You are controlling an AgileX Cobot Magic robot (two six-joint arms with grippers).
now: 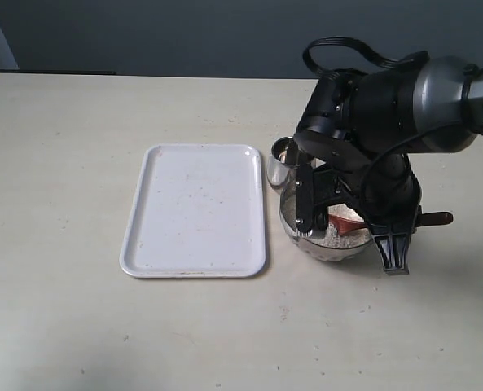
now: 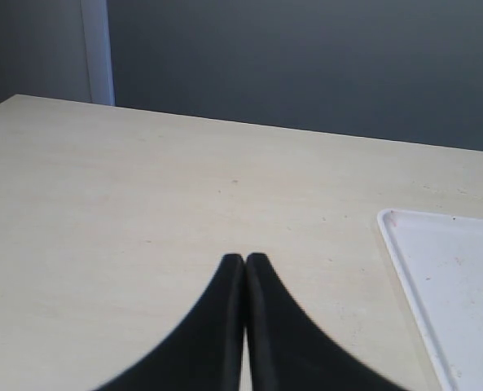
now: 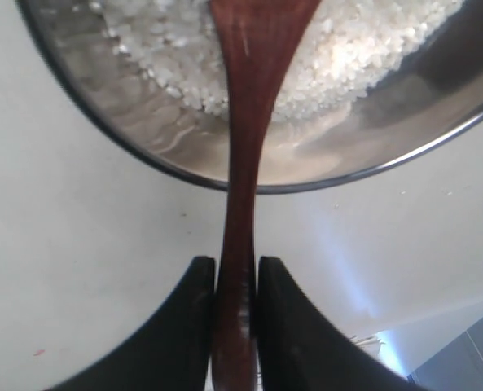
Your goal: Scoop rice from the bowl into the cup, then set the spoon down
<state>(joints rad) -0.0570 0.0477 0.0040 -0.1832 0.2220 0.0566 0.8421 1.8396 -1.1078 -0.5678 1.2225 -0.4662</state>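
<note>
The wide steel bowl [image 1: 289,213] holds white rice [image 1: 334,236] at the table's right of centre. Close behind it, toward the tray, stands the small steel cup [image 1: 280,160]. The reddish-brown wooden spoon [image 1: 349,222] lies with its oval end in the rice, and its handle runs out over the rim to the right. My right gripper [image 1: 397,232] is shut on that handle just outside the bowl. The right wrist view shows both fingers clamping the spoon [image 3: 249,122], with the bowl [image 3: 143,122] and rice [image 3: 347,49] beyond my right gripper [image 3: 236,262]. My left gripper [image 2: 245,257] is shut and empty above bare table.
A white rectangular tray [image 1: 196,210] lies left of the bowl and cup, and its corner [image 2: 445,277] shows in the left wrist view. The bulky right arm [image 1: 388,98] hangs over the bowl. A dark wall runs behind the table's far edge.
</note>
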